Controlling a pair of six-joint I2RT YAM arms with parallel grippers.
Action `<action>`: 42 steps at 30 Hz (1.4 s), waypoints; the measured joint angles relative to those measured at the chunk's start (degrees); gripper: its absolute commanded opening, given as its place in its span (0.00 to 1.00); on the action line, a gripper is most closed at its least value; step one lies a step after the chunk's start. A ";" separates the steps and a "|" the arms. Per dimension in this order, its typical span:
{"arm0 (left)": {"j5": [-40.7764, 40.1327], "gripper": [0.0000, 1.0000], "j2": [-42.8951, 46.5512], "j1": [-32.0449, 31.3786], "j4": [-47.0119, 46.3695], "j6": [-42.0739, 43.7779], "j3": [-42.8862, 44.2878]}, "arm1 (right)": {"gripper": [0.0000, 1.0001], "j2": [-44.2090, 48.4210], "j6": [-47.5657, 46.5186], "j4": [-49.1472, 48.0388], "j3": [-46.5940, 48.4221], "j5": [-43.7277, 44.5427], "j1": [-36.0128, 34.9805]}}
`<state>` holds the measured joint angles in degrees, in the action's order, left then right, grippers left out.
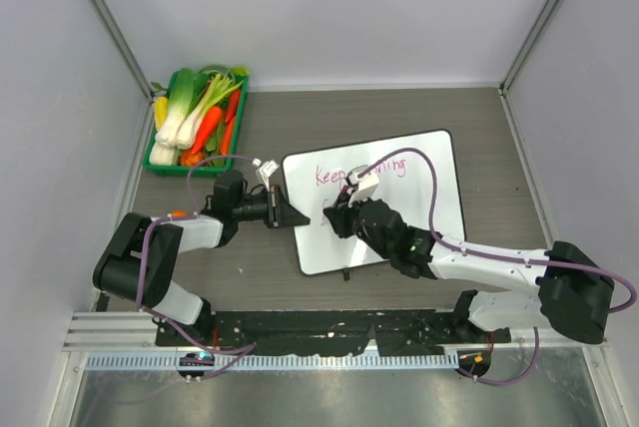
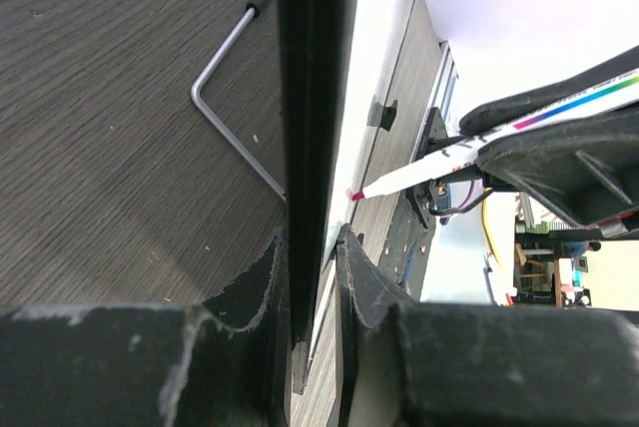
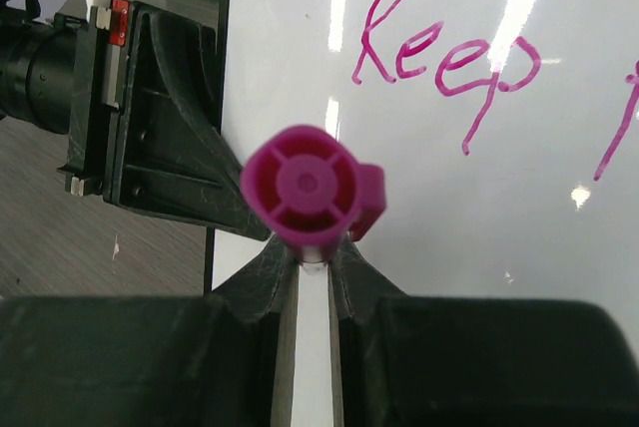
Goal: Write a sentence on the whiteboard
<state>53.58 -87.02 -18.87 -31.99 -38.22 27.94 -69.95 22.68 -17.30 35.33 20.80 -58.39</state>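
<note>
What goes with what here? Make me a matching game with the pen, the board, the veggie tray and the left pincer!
1. pen
2. board
3. veggie tray
4. left pincer

A. in the far left corner of the table
B. has pink writing on it
C. clamped on the board's edge
D. held by the right pincer

Pairs: 1-D, 2-B, 3-A, 4-C

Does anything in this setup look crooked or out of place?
The whiteboard sits askew, not square with the table, the left gripper clamped on its edge, the right gripper holding a marker. The green tray of vegetables in the far-left corner seems unrelated to writing.
</note>
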 measured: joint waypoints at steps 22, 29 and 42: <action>0.00 0.00 0.00 -0.11 -0.04 0.00 0.02 | 0.01 -2.19 -1.38 -0.83 5.60 2.03 -0.48; -0.02 0.00 0.00 -0.13 -0.04 0.00 0.02 | 0.01 -2.84 -1.66 -0.28 5.60 3.28 -0.48; -0.04 0.00 0.00 -0.13 -0.04 0.02 0.02 | 0.01 -2.84 -2.78 0.44 5.18 5.40 -0.48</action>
<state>53.54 -87.02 -19.00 -32.03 -38.20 27.97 -72.79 19.90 -16.86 40.51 26.20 -58.87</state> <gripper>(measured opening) 0.177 0.180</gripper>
